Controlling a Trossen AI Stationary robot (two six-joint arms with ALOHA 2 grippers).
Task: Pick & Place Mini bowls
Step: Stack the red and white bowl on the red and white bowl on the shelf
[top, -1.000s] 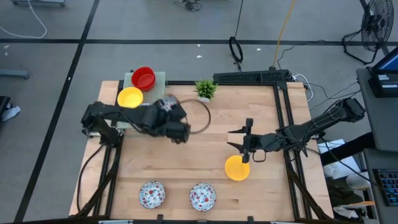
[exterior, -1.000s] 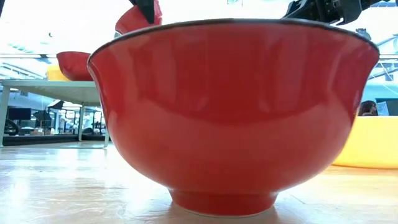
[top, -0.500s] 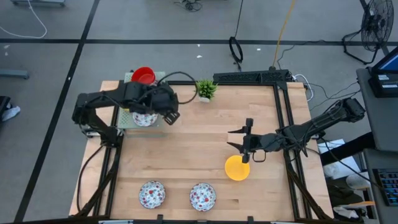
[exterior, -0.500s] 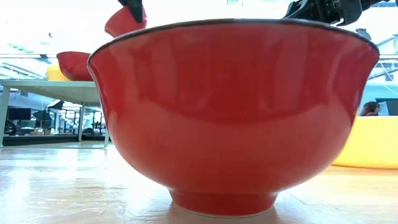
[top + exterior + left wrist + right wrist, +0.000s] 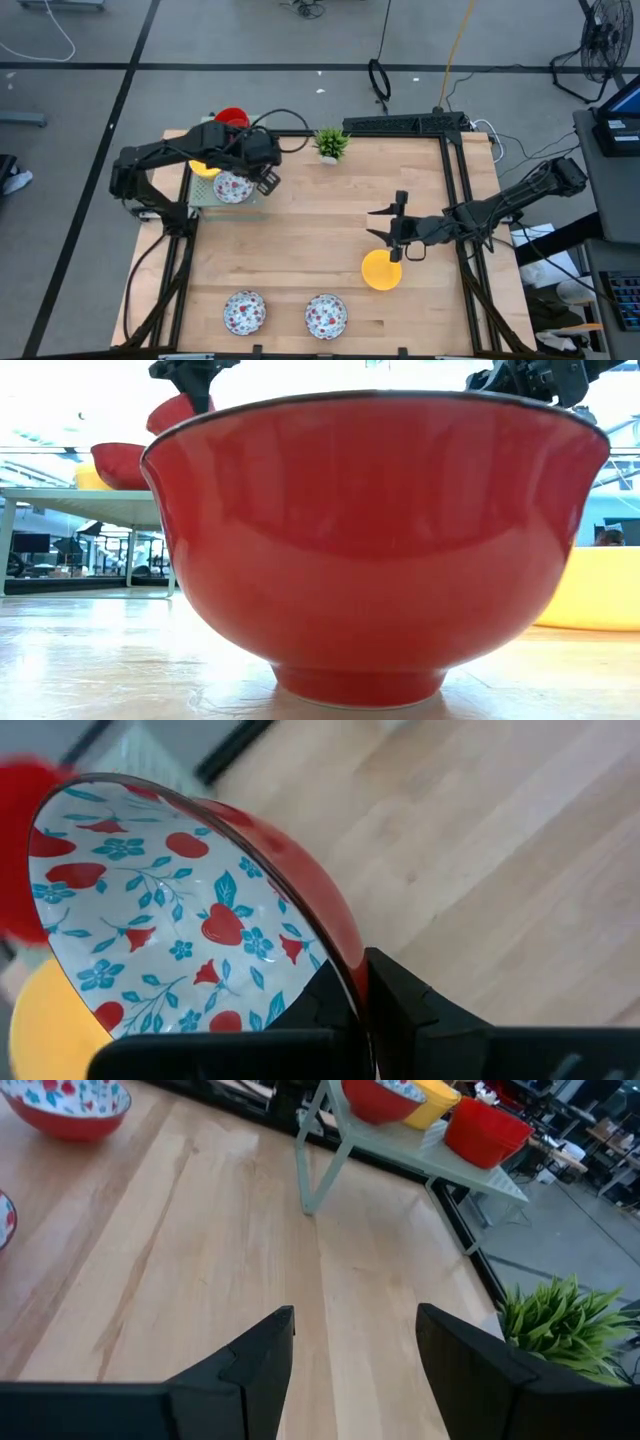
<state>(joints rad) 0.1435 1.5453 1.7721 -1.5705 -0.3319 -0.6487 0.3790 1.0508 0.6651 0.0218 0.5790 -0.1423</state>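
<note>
High view shows the left hand gripping a floral-patterned white bowl over the far-left raised tray holding a glossy red bowl and a yellow bowl, while the right hand waits open beside another yellow bowl and two floral bowls remain on the near wooden surface.

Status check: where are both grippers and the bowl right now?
Left gripper shut on the patterned bowl, over the raised shelf at the table's far left. Right gripper open, empty, above the yellow bowl. Nothing seen blocking.
</note>
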